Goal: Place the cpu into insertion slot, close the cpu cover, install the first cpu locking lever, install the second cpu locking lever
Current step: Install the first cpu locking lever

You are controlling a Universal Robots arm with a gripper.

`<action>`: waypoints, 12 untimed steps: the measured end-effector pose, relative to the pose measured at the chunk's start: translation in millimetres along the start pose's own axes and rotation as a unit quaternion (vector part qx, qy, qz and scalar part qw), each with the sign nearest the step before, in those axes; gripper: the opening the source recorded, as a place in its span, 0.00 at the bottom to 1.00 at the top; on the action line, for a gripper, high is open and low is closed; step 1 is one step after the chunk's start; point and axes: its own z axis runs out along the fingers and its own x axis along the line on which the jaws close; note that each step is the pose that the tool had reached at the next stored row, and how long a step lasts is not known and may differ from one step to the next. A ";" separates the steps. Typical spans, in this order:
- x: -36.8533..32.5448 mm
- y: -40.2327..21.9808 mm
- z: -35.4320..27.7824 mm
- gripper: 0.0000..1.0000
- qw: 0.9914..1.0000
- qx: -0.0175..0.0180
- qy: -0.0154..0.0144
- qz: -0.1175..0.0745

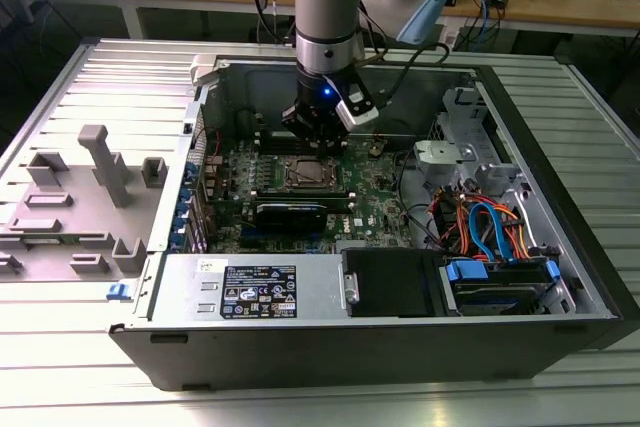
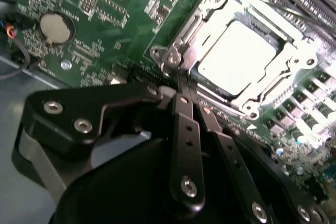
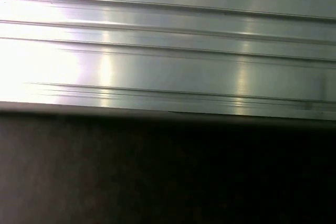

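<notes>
Work on the socket looks well advanced. In the second wrist view the cpu (image 2: 239, 56) lies flat in the insertion slot (image 2: 294, 35), its pale metal top showing through the window of the cpu cover (image 2: 210, 19), which is folded down over it. So the chip is placed and the cover appears closed; that much can be judged done.

What remains is the levers. The hand (image 2: 181, 80) has its two black fingers drawn together into a narrow wedge, the tips right at the socket corner beside a thin metal lever end (image 2: 170, 56). Whether the tips are pressing that lever or only touching the frame beside it is hard to tell, and nothing is clearly pinched between them. Which of the two locking levers this is, and whether either is latched, cannot be made out.

In the exterior view the hand (image 1: 318, 132) hangs low inside the open computer case (image 1: 560, 247), just above the socket on the green motherboard (image 1: 385, 197); the fingertips hide at most the far right corner of the socket. The case lies on a ribbed metal tabletop (image 1: 90, 367). The first wrist view gives bright ribbed metal above a dark band and adds nothing about the socket.
</notes>
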 end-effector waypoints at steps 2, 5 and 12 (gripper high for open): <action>0.0 0.2 -0.4 0.11 1.000 -0.002 0.000 0.000; -0.3 0.7 -2.8 0.11 1.000 -0.004 -0.001 0.000; -0.4 -0.2 -7.3 0.11 1.000 -0.003 0.000 0.000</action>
